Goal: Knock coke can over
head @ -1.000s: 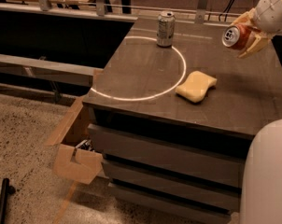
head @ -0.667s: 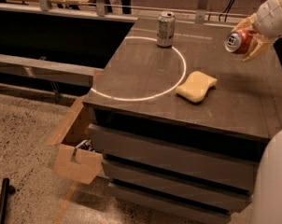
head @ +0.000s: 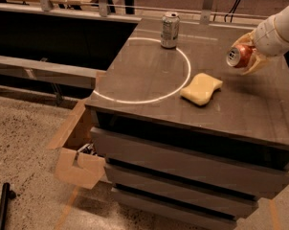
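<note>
The coke can [head: 241, 55], red with a silver top, is tipped on its side at the right of the dark tabletop [head: 149, 71], its top facing the camera. My gripper [head: 247, 56] comes in from the upper right on a white arm. Its yellowish fingers [head: 257, 63] are closed around the can and hold it tilted just above the table surface. A silver-grey can [head: 170, 29] stands upright at the far edge of a white painted circle, well left of the gripper.
A yellow sponge [head: 201, 88] lies on the table left of and below the gripper. The table is a drawer cabinet. An open cardboard box [head: 80, 152] sits on the floor at its left front corner. Railings run behind.
The gripper and the tilted coke can have moved down and slightly left, closer to the table surface. The silver-grey can and the sponge have not moved.
</note>
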You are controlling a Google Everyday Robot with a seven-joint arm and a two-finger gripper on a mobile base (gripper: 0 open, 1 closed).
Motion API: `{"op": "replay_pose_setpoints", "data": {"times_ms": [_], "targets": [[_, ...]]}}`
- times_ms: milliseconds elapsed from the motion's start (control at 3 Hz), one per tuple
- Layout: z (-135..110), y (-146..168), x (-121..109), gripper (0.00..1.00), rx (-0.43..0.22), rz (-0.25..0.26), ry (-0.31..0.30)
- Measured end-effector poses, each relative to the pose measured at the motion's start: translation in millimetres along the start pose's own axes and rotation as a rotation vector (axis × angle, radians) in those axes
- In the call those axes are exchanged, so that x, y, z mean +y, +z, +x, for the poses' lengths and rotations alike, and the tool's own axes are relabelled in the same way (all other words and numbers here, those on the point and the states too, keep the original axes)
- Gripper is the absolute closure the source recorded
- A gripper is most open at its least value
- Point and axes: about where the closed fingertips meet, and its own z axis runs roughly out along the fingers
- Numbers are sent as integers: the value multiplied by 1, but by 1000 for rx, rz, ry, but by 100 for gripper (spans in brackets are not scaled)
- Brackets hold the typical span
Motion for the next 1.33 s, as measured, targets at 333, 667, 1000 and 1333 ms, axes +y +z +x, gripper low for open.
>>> {"op": "replay_pose_setpoints", "data": {"times_ms": [333, 667, 1000, 1333], "targets": [[-1, 14, 7, 100, 28, 21, -3], [-1, 22, 11, 100, 53, 37, 3], [-3, 24, 8, 85, 47, 33, 25], [-4, 20, 6, 61, 33, -5, 31]]}}
